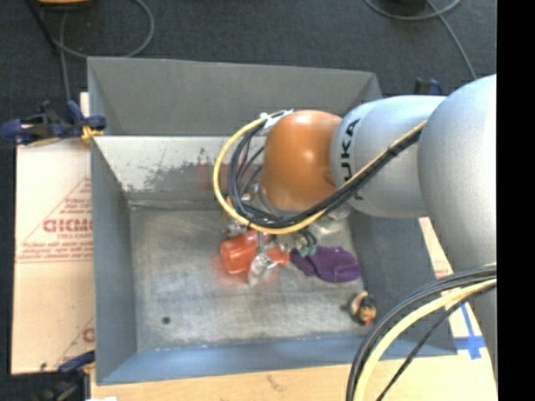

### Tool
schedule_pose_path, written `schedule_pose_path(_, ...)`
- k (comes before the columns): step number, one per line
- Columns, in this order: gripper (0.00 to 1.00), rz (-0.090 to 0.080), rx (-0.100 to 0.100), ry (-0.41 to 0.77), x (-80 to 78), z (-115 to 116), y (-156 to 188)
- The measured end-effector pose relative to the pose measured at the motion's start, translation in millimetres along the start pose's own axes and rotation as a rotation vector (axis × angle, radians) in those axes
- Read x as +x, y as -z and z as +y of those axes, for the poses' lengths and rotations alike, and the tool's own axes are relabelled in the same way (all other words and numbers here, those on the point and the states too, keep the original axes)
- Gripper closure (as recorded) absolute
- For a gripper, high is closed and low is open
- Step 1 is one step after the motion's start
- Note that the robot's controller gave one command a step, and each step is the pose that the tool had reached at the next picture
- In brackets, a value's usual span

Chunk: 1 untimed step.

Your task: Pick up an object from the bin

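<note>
My gripper (264, 263) is low in the middle of the bin, mostly hidden under the arm's orange cover. It touches the right side of a red-orange blocky thing (236, 255) on the bin floor. Whether that thing is held I cannot tell. Just right of the gripper lies a purple, flat, rounded thing (331, 263) with a small green bit at its left end.
A small dark thing with orange and yellow spots (364, 309) lies near the bin's front right corner. The arm and its looped cables cover the right and back middle of the bin. The left half of the floor is bare grey metal.
</note>
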<state>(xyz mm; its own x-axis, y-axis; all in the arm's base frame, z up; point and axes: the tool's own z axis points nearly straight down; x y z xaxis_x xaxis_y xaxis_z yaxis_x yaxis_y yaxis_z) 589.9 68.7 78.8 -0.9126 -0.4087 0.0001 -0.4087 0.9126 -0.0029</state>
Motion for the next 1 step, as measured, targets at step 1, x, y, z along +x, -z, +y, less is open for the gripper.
schedule_pose_path(1,1.00,-0.009,0.001,0.000,-3.1,-17.6,156.6)
